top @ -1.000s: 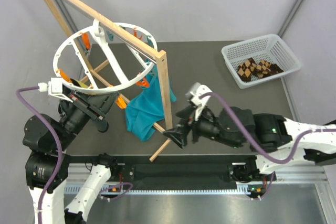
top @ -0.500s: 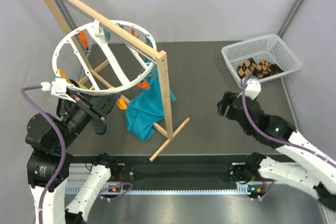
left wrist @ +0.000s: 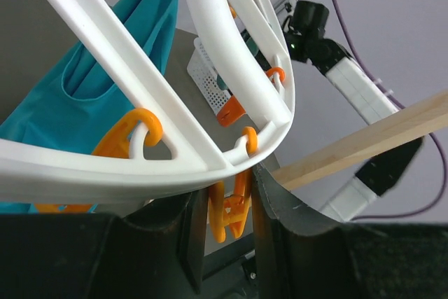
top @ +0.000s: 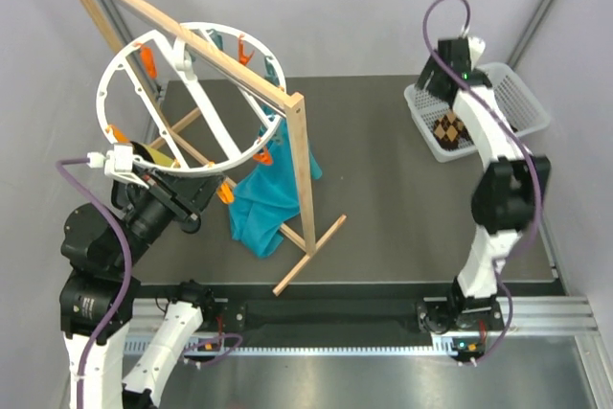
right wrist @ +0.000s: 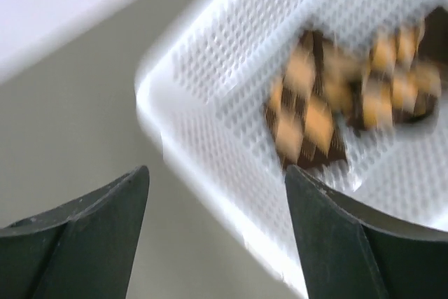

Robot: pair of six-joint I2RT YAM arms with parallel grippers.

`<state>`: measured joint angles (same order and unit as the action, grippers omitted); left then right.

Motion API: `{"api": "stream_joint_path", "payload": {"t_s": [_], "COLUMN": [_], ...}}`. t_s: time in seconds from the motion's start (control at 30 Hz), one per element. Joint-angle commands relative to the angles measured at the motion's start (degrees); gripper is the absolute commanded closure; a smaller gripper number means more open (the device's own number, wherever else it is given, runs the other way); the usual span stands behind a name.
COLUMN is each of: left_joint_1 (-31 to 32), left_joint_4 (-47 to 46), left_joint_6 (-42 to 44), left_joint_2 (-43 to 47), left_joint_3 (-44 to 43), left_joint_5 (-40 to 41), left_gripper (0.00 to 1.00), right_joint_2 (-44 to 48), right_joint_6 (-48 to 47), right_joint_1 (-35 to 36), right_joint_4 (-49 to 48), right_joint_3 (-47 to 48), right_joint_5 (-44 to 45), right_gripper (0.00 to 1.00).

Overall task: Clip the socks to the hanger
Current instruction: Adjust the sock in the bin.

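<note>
Two pincers, two jobs. Your left pincer is closed tight at the low rim of the hanger, with an orange clip between its fingers. It holds the ring tilted up over the left edge of the surface. Your right pincer is spread wide with nothing in it, hanging over the white mesh basket at the far right corner of the surface. The socks lie inside on the basket floor, beyond the wall nearest that pincer.

Step in hand, as I judge it: fetch one sock.
- Carry the pincer past the basket wall before you drop. Otherwise a finger may land on the rim and tip the basket.
- Come down on an edge of the heap, pinch one layer and lift straight.
- The wrist view is blurred, so how many socks lie there can't be told.

Around:
- The wooden frame stands on the left part of the surface, its top bar over the hanger, with a teal cloth hanging beside its right post.
- The carry back likely has to pass on the near side of that post.
- Don't slacken the left grip, or the ring would probably swing.
</note>
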<state>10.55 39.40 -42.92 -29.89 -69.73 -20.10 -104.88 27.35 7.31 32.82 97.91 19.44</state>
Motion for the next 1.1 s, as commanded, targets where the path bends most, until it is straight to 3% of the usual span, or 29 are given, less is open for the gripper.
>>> {"api": "stream_joint_path", "payload": {"t_s": [0.0,0.07,0.13,0.27,0.47,0.57,0.6,0.67,0.7,0.8,0.87,1.07], "left_joint_1": [-0.2,-0.2,-0.2,-0.2,-0.2,-0.2,-0.2,-0.2,-0.1,0.1,0.1,0.1], "left_joint_4": [0.0,0.3,0.2,0.3,0.8,0.9,0.8,1.2,1.3,1.2,1.2,0.4], "left_joint_6": [2.0,2.2,2.1,2.3,2.9,2.7,2.8,3.2,3.2,3.1,3.0,2.7], "left_joint_2": [0.4,0.7,0.9,0.9,0.4,0.5,0.5,0.4,0.4,0.2,0.0,0.1], "left_joint_3": [0.7,0.4,0.0,-0.8,-0.9,-0.8,-0.8,-1.1,-1.1,-1.3,-1.3,-1.6], "left_joint_5": [-0.6,-0.4,-0.2,-0.3,-0.6,-0.6,-0.6,-0.5,-0.5,-0.7,-0.7,-1.5], "left_gripper": [1.0,1.0,1.0,1.0,1.0,1.0,1.0,1.0,1.0,1.0,1.0,1.0], "right_joint_2": [-13.7,-20.0,-22.2,-24.2,-23.2,-23.5,-23.8,-24.1,-23.9,-21.6,-19.1,-10.1], "right_joint_6": [0.8,-0.9,-1.5,-0.6,-1.1,-1.4,-1.7,-2.3,-2.8,-4.5,-5.0,-2.0], "right_joint_1": [-4.9,-6.2,-6.9,-10.9,-11.6,-12.1,-12.4,-12.8,-12.9,-13.0,-13.0,-14.2], "right_joint_4": [10.0,11.8,11.4,10.4,5.6,4.2,4.2,4.4,4.4,4.2,3.0,-1.3], "right_joint_3": [17.2,25.3,27.2,24.7,15.7,14.2,14.3,15.1,15.5,17.0,16.0,14.9], "right_joint_5": [5.1,7.8,10.7,12.5,13.0,13.4,13.3,13.3,13.3,14.3,12.9,0.8], "right_gripper": [0.22,0.21,0.21,0.21,0.23,0.32,0.5,0.62,0.74,0.96,1.0,1.0]}}
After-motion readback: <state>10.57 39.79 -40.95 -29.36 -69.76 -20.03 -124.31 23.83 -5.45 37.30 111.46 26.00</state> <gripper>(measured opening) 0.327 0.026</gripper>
